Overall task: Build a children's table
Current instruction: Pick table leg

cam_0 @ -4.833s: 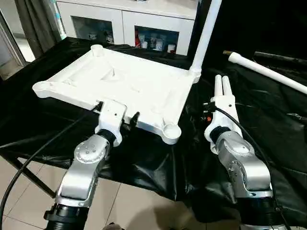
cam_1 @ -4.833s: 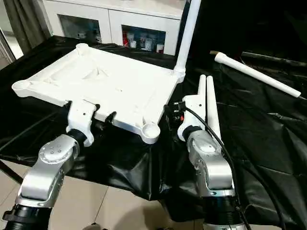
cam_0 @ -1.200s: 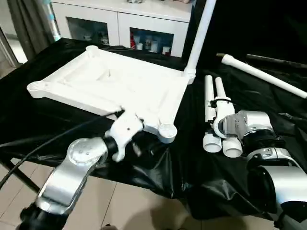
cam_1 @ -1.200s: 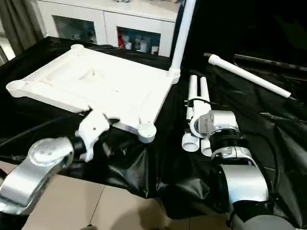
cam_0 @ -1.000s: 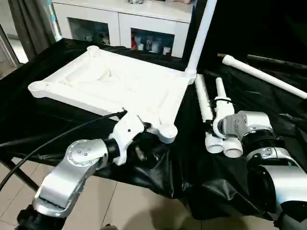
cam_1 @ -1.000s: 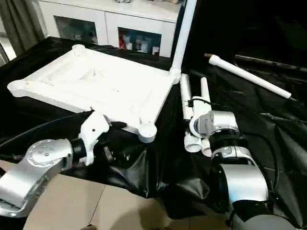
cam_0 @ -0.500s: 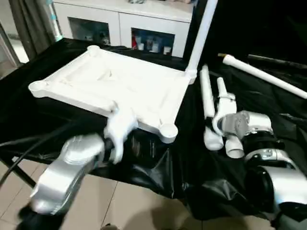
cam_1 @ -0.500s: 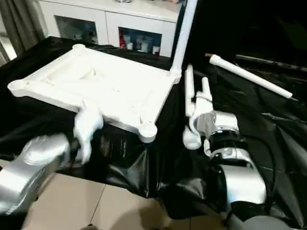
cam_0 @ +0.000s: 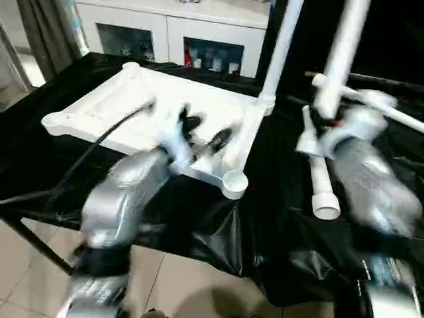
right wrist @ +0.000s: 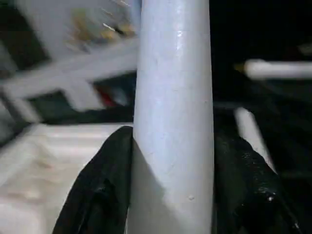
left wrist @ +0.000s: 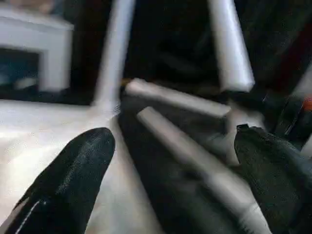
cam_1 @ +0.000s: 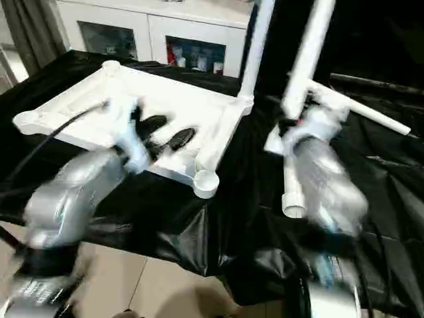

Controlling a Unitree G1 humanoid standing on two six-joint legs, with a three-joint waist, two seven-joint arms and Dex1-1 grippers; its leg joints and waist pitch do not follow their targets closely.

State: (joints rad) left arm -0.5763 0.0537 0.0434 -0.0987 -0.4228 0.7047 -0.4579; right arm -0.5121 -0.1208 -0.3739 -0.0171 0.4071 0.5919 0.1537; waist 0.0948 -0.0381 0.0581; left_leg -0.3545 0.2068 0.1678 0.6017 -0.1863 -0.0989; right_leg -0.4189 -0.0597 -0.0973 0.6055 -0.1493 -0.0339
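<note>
Near corner socket (cam_0: 233,180): empty, facing up at the tabletop's closest corner; by my judgement the next place for a leg.
My left end effector (cam_0: 203,132): fingers spread wide, gripping nothing, hovering over the near edge of the tabletop (cam_0: 132,112).
My right end effector (right wrist: 173,195): closed around a leg (right wrist: 174,97), one black finger (right wrist: 102,185) on each side of the tube, holding it raised and roughly upright above the worktop (cam_0: 285,225), to the right of the tabletop.
Spare leg, near (cam_0: 320,182): lying on the black sheet just right of the tabletop, its flared end toward me (not yet picked up).
Tabletop: upside down on the black-covered worktop, ribbed underside showing, four round sockets at the corners.
Done so far: one leg (cam_0: 279,46) stands upright in the far right socket.
Left to do: three sockets are empty, the near right, the near left (cam_0: 54,121) and the far left (cam_0: 131,67); I judge the job about a quarter done.
Spare leg, far (cam_1: 358,106): lying aslant farther back on the right, well apart from the tabletop.
In the way: the standing leg is close to the raised one, so I must mind a knock; my left arm's cable (cam_0: 99,142) trails across the tabletop.
Beyond: a white glass-door cabinet (cam_0: 172,33) behind the worktop, no part of the job.
</note>
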